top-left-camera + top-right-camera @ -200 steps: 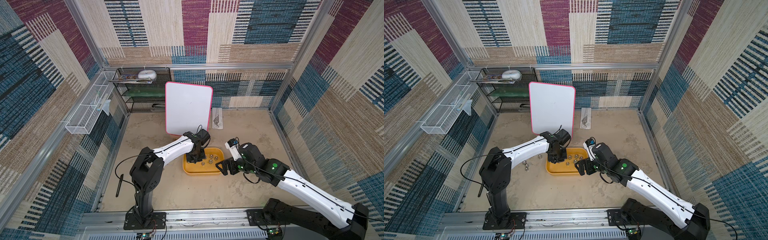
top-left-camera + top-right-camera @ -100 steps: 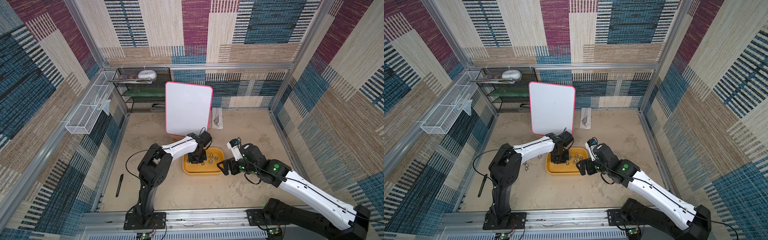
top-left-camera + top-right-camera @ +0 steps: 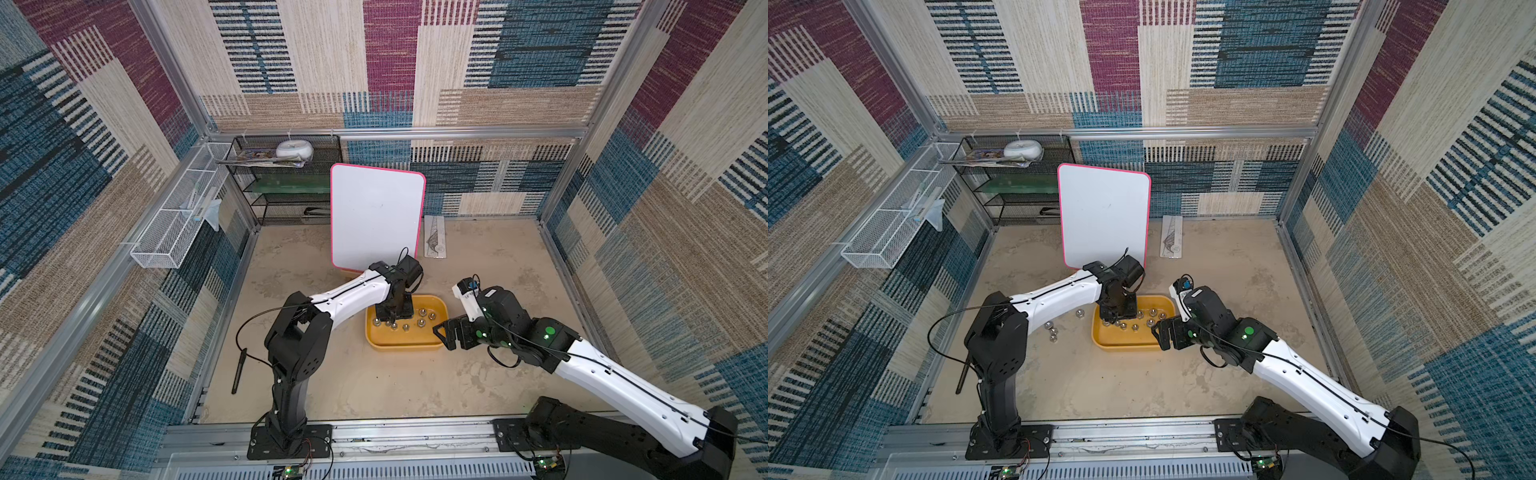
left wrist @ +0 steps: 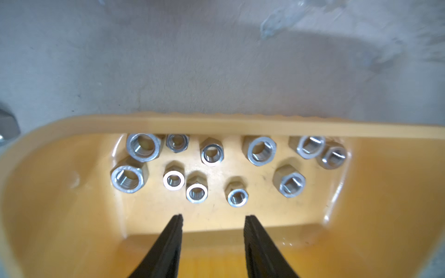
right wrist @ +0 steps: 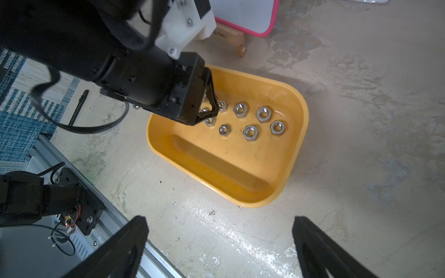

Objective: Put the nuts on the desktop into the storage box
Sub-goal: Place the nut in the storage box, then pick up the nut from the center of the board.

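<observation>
Nuts [image 3: 1053, 331] lie loose on the desk [image 3: 1084, 386] in a top view, beside the box [image 3: 1125, 347], over which the left claw [image 3: 1113, 320] hangs. Left wrist view: that claw's jaws stand partly apart and empty above more nuts [image 4: 262, 151] resting in the box. Right wrist view: the right claw [image 5: 220, 221] gapes wide and empty over the desk near the box.

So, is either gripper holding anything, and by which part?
Nothing is held. The left gripper is open, empty, over the storage box; the right gripper is open, empty.
</observation>
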{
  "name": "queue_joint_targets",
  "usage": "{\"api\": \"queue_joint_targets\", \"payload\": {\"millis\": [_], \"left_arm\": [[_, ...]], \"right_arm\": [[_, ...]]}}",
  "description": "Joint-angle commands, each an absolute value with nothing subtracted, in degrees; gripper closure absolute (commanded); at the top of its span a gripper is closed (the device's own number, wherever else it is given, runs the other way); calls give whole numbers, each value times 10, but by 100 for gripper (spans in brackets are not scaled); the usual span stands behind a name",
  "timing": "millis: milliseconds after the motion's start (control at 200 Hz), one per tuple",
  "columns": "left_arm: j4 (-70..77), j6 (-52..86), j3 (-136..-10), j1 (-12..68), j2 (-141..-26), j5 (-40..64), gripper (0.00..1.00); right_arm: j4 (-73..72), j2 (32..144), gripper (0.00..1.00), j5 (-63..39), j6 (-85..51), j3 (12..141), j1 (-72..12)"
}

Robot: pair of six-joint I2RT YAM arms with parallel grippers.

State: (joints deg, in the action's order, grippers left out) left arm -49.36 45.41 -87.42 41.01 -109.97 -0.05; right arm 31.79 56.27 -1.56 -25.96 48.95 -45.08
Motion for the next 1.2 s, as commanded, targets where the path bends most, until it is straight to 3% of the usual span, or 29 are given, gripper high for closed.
{"api": "queue_joint_targets", "payload": {"millis": [0, 486, 581, 1192], "left_arm": [[-513, 442, -877, 402, -1063, -26, 53], [-510, 346, -744, 268, -940, -31, 51], [-496, 315, -726, 245, -943, -16, 44], [-467, 207, -770, 191, -1068, 25, 48]], "right_arm": [[302, 574, 1, -26, -251, 498, -451], [277, 629, 1, -54, -223, 529, -451], [275, 637, 1, -58, -221, 536, -451], [281, 643, 1, -44, -226, 548, -451]]}}
